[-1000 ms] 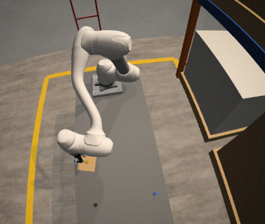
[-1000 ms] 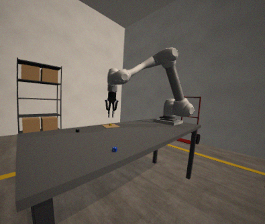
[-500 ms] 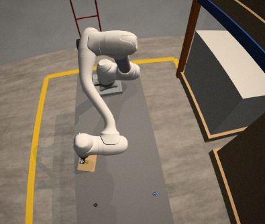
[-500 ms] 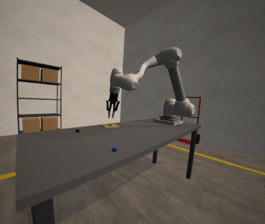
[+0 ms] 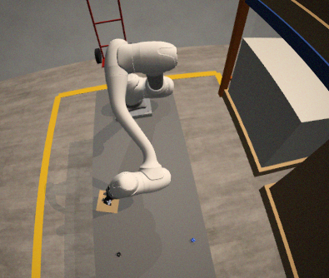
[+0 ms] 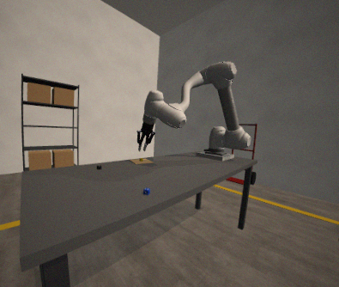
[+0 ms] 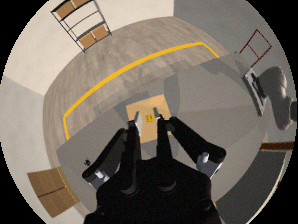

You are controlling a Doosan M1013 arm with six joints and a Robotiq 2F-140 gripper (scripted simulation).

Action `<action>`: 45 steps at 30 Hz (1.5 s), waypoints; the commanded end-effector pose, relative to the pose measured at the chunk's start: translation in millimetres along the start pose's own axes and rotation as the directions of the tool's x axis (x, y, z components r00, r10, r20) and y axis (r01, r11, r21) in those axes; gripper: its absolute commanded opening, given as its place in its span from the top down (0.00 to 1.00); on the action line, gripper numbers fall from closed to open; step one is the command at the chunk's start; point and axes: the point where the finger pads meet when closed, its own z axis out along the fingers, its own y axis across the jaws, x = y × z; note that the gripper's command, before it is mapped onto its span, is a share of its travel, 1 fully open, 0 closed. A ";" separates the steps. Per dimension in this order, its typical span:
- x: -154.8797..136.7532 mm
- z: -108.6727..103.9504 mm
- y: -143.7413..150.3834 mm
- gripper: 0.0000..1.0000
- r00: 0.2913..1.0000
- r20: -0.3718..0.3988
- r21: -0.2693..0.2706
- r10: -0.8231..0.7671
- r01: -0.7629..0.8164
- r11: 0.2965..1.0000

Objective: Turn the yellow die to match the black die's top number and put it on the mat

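Observation:
The yellow die point(image 7: 149, 117) lies on the tan mat point(image 7: 145, 120), seen far below between my fingertips in the wrist view. In the exterior view it is a small yellow speck point(image 6: 140, 159) on the mat point(image 6: 142, 161). I cannot read its top number. My gripper point(image 6: 144, 147) hangs well above the mat, fingers pointing down, partly open with a narrow gap and holding nothing. From above, the gripper point(image 5: 107, 201) covers part of the mat point(image 5: 109, 206). The black die point(image 5: 118, 254) sits on the table nearer the front, and also shows in the exterior view point(image 6: 99, 167).
A blue die point(image 5: 192, 240) lies toward the table's front right and also shows in the exterior view point(image 6: 146, 192). The arm's base point(image 5: 139, 109) is bolted at the far end of the table. Shelving point(image 6: 50, 125) stands beside the table.

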 end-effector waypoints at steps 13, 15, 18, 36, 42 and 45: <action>-8.7 0.7 -0.2 0.71 0.968 -0.251 0.001 0.001 -0.001 1.000; -8.7 0.7 -0.2 0.71 0.968 -0.251 0.001 0.001 -0.001 1.000; -8.7 0.7 -0.2 0.71 0.968 -0.251 0.001 0.001 -0.001 1.000; -10.4 3.6 -0.2 0.71 0.968 -0.251 0.001 0.001 -0.001 1.000; -13.6 8.9 -0.2 0.71 0.968 -0.251 0.001 0.001 -0.001 1.000; -14.3 10.1 -0.2 0.71 0.968 -0.251 0.001 0.001 -0.001 1.000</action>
